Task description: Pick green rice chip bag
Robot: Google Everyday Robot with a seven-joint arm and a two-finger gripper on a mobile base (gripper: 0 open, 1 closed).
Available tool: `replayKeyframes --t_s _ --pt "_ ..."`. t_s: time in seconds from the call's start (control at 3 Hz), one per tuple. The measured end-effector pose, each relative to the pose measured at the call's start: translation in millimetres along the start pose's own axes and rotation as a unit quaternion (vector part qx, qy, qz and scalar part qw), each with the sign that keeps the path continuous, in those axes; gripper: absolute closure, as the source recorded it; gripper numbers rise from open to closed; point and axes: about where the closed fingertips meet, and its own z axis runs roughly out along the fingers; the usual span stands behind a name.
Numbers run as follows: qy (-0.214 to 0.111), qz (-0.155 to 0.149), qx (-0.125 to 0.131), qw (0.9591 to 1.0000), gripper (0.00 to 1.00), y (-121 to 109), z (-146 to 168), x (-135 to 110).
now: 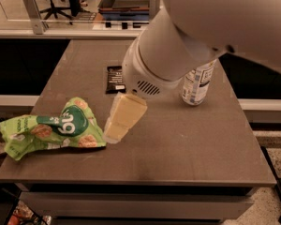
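Observation:
The green rice chip bag lies crumpled at the front left of the dark table, its left end hanging over the table's edge. It is lime green with a dark green round logo and pictured tan chips. My gripper, cream-coloured, hangs from the large white arm and points down and to the left. Its tip is just right of the bag's right edge, well above the table. Whether it touches the bag I cannot tell.
A small black bar wrapper lies behind the gripper near the table's middle. A white printed can stands upright at the right, partly behind the arm. Beyond the table's far edge are a glass rail and office chairs.

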Motion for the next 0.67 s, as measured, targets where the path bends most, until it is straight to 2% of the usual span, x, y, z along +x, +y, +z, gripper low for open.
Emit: replayKeyframes --t_s 0.33,0.67 --pt "-0.024 0.003 -0.042 0.9988 0.0 7 40 -6" --pt "-0.044 0.008 -0.066 0.9968 0.0 19 77 -13"
